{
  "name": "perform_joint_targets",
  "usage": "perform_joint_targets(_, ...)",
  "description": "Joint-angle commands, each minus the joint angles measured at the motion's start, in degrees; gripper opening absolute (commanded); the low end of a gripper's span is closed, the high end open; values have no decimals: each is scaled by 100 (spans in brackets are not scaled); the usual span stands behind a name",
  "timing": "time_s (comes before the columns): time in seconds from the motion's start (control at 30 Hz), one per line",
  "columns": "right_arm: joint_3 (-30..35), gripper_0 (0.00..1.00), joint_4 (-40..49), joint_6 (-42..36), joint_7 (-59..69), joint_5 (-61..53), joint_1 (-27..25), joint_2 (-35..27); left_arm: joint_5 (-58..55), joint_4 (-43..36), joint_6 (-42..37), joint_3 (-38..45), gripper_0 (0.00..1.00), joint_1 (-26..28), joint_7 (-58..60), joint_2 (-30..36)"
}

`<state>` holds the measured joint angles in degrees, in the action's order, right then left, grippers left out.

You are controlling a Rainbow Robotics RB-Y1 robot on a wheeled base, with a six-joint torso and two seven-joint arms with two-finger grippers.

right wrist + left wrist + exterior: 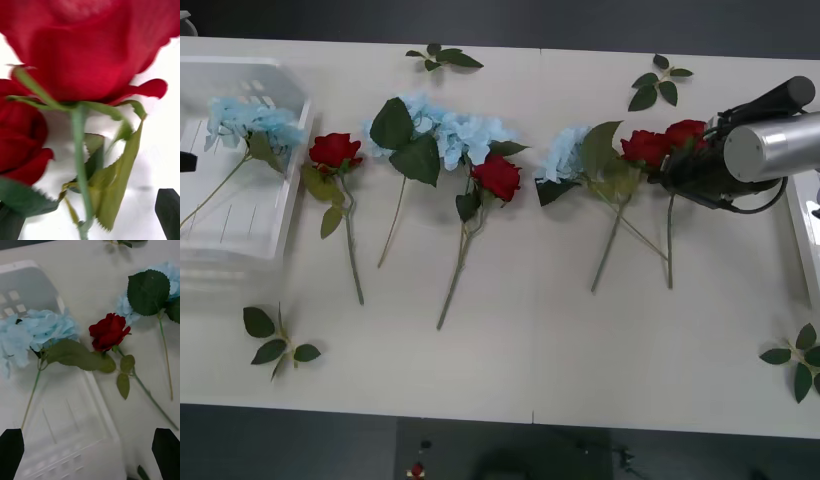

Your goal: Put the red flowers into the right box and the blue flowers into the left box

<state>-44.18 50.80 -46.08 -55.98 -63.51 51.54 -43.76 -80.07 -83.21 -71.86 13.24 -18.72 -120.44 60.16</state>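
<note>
At the right side of the surface [510,370], my right gripper [677,170] sits low against the rightmost of the red flowers [685,133]. My right wrist view has that rose head [93,48] looming close, its stem [79,157] running down between my two dark fingers [168,212], which stand wide apart at the corners — nothing clamped, no pad touching the stem that I can see. A second rose [20,142] lies just beside it.

My left gripper [90,453] hovers over the left box [71,435], fingers spread wide and holding nothing. One cluster of the blue flowers [33,332] lies in that slatted box, its stem across the floor, and a red rose [108,332] lies on the surface just outside the rim.

From the front view I get what the wrists miss — the whole row: blue cluster in the left box [240,125], a rose beside it [335,150], a wide blue cluster [455,130] with a rose [498,176] against it, another blue cluster [565,152] near the two right roses, and the right box [808,240] at the far right edge. Loose leaf sprigs [278,345] lie around.
</note>
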Motion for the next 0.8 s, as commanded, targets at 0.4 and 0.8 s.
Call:
perform_joint_targets(0.4,120,3,-184,240,201,436,137,210,2637,-706,287,-1790,100,-994,3193,-1102)
perform_joint_targets(0.8,120,0,-184,249,237,577,137,263,4466,-890,850,-3099,100,-1134,4775,-1243)
